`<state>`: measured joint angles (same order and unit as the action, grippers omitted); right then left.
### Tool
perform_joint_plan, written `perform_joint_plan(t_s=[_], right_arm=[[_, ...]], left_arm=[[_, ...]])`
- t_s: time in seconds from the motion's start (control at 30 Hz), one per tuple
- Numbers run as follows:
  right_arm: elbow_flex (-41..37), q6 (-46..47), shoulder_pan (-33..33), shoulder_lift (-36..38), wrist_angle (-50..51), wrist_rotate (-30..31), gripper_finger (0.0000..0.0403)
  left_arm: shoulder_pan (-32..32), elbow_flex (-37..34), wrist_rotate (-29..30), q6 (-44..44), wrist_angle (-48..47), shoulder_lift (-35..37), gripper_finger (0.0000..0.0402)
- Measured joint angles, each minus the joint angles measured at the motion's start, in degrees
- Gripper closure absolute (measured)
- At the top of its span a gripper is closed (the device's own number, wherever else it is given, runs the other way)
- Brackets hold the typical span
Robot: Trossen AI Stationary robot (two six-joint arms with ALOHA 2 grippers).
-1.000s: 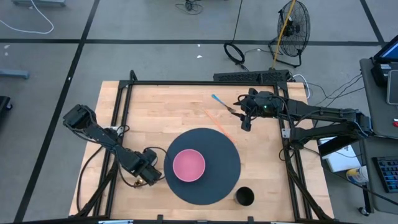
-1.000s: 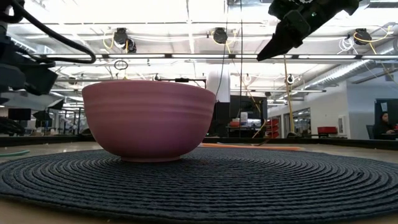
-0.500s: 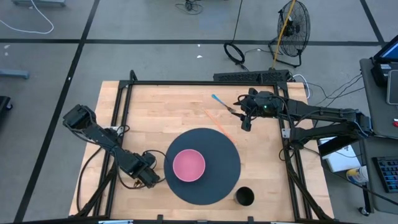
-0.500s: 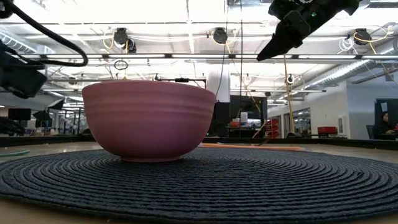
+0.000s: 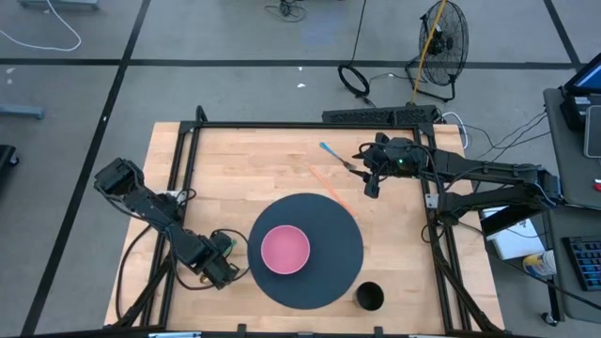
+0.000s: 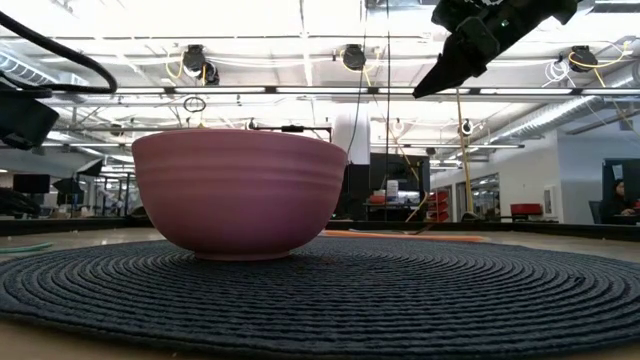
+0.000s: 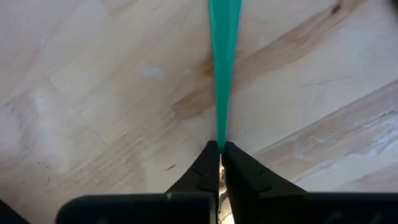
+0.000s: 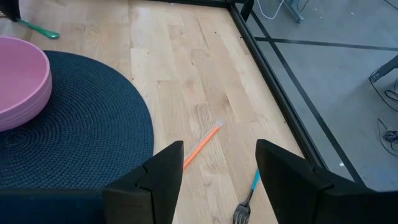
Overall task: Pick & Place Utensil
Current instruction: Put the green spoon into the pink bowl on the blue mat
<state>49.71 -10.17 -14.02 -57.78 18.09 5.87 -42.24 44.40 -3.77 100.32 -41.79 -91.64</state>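
Note:
A green utensil (image 7: 223, 68) lies flat on the wooden table near its left near corner; it also shows far off in the right wrist view (image 8: 38, 28). My left gripper (image 7: 221, 148) stands over its narrow end, shut on it; in the high view the gripper (image 5: 220, 271) covers the utensil. A pink bowl (image 5: 285, 249) sits on a round dark mat (image 5: 331, 270). My right gripper (image 5: 372, 184) hangs open and high over the far right, with an orange stick (image 8: 202, 146) and a blue fork (image 8: 248, 200) on the table below it. My left gripper pinches the green utensil's narrow end (image 7: 221, 138) between its two fingertips. The fingers come from above, pointing down. The utensil lies on the table, running straight away from the fingers.
A black cup (image 5: 369, 297) stands at the mat's near right. A black frame (image 5: 282, 125) runs round the table's edges. Bare wood lies between the mat and the far left corner.
My left gripper has shifted a little toward the table's near left corner. My right arm has kept still.

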Motion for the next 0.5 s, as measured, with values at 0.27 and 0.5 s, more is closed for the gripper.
perform_joint_plan(t_s=[0.27, 0.5], right_arm=[[0.0, 0.0, 0.0, 0.0, 0.2, 0.0, 0.0204], [0.0, 0.0, 0.0, 0.0, 0.2, 0.0, 0.0204]], left_arm=[[-0.1, 0.0, 2.7, 1.7, -1.0, 0.0, 0.0395], [-0.8, 0.1, 5.6, 4.1, -2.6, 0.0, 0.0398]])
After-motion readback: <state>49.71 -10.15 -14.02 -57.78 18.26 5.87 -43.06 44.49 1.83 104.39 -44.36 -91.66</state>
